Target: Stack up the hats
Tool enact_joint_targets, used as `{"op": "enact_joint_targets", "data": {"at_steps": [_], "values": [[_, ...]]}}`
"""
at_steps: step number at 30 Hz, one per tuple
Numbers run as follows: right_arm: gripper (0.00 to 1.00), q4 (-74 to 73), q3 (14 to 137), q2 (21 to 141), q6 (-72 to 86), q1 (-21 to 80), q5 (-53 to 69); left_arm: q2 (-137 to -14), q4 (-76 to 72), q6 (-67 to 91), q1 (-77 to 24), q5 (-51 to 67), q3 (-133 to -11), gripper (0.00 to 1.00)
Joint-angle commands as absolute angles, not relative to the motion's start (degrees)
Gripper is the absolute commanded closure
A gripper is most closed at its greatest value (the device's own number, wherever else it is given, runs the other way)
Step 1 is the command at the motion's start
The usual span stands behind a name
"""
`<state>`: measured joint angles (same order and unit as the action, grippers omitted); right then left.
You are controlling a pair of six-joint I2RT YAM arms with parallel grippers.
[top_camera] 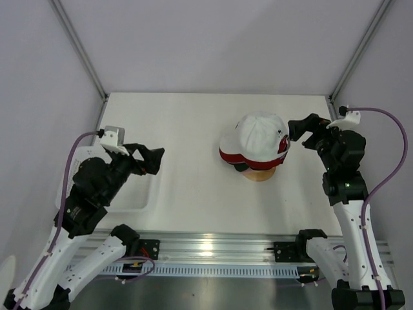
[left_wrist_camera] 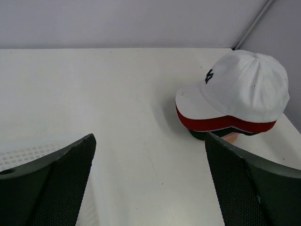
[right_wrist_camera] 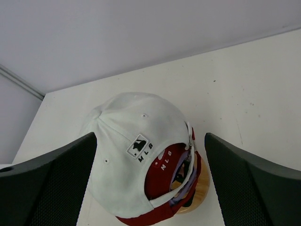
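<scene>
On the right half of the table (top_camera: 187,123), the hats sit as one stack over a round wooden stand (top_camera: 261,175), of which only the lower edge peeks out at the near side. A white cap (top_camera: 259,134) lies on top, with its brim toward the near left and its back opening toward the right arm. The back carries a small logo patch, and a dark emblem shows on the front. Directly under it is a red cap (top_camera: 240,158), visible as a band along the brim and again through the back opening. Below that comes a dark green brim (top_camera: 240,167). The right wrist view also shows a bit of lavender cloth (right_wrist_camera: 182,189) inside the opening, though how many caps lie beneath cannot be told. The right gripper (top_camera: 299,129) hangs just beside the back of the stack, jaws spread wide and holding nothing. The cap appears ahead of and between its fingers (right_wrist_camera: 56,179), not pinched. The left gripper (top_camera: 152,159) is well apart from the hats, over the right edge of a white mesh basket (top_camera: 137,194) at the left. Its jaws are likewise fully released and empty.
</scene>
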<state>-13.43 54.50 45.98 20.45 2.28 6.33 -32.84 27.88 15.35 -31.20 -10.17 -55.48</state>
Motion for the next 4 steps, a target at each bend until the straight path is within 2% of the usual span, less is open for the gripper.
{"op": "enact_joint_targets", "data": {"at_steps": [1, 4], "values": [[0.01, -9.1, 54.2, 46.4, 19.4, 2.3, 7.4, -32.9, 29.2, 13.4, -30.5, -7.7, -53.8, 0.01], [0.00, -8.2, 53.5, 46.6, 19.7, 2.3, 6.2, -33.2, 26.7, 15.6, -29.7, -9.2, -51.3, 0.01]]}}
